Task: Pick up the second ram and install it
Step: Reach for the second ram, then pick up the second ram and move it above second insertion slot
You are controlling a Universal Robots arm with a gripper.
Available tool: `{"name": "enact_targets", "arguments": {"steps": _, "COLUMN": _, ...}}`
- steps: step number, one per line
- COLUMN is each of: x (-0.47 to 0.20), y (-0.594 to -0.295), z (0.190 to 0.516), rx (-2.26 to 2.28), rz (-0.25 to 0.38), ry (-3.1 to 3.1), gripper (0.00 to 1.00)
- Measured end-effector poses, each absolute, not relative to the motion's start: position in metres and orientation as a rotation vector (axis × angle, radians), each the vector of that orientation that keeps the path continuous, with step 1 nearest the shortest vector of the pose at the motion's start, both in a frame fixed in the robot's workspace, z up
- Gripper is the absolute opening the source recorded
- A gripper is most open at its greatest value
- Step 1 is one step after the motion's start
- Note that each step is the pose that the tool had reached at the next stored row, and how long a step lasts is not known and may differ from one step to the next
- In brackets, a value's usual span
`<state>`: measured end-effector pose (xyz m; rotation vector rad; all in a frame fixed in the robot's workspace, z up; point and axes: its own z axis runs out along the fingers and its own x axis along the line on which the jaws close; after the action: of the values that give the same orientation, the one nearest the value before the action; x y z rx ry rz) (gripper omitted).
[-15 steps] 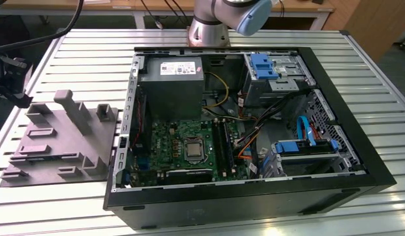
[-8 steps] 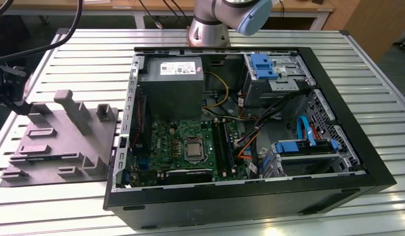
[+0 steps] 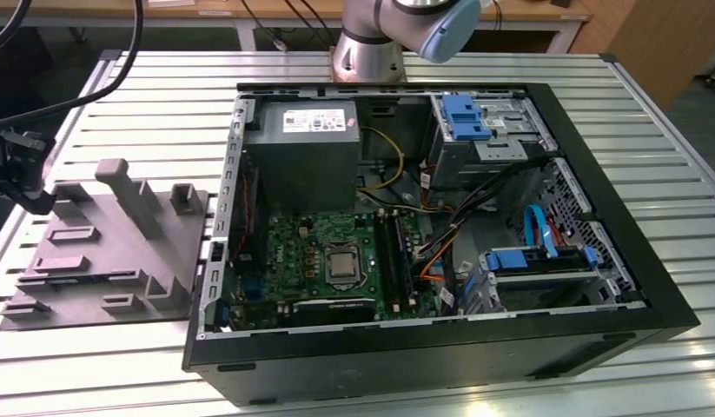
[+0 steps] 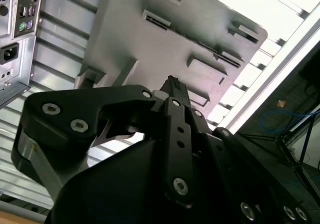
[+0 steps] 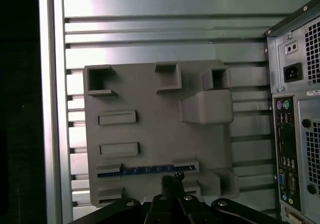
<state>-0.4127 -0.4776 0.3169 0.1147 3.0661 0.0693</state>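
In the first wrist view, the claw (image 5: 172, 180) has its fingers drawn together with nothing between them. In the second wrist view, its dark tips come to a single point above the grey holder tray (image 4: 200, 38). Just under and around the tips, the tray carries raised slot blocks and open-sided pockets. A bulkier rounded block (image 5: 206, 106) stands farther across it. Nothing lies between the claw and the nearest slots.

The second ram (image 5: 145, 170) stands on its long edge in one of the tray's long slots. It is just beyond the claw tips and a little off to one side, and the claw does not touch it. It shows as a thin blue strip with small dark marks along it, with the grey slot walls hiding its lower part.

Beyond the tray runs the ribbed metal desk (image 5: 150, 28). The computer case (image 5: 295, 108) stands just beside the tray with its socketed rear panel facing it.

In the exterior view, the tray (image 3: 102, 261) is on the left of the case. The case lies open on its side and shows the green motherboard (image 3: 294, 252), the silver processor socket (image 3: 340, 263) and the grey power-supply box (image 3: 305, 148). The arm's base (image 3: 369, 52) stands at the far edge of the desk.
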Motion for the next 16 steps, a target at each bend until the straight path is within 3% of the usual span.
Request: {"name": "enact_targets", "arguments": {"steps": 16, "x": -0.4147, "y": -0.4835, "z": 0.3087, "rx": 0.115, "rz": 0.069, "ry": 3.066, "gripper": 0.10}}
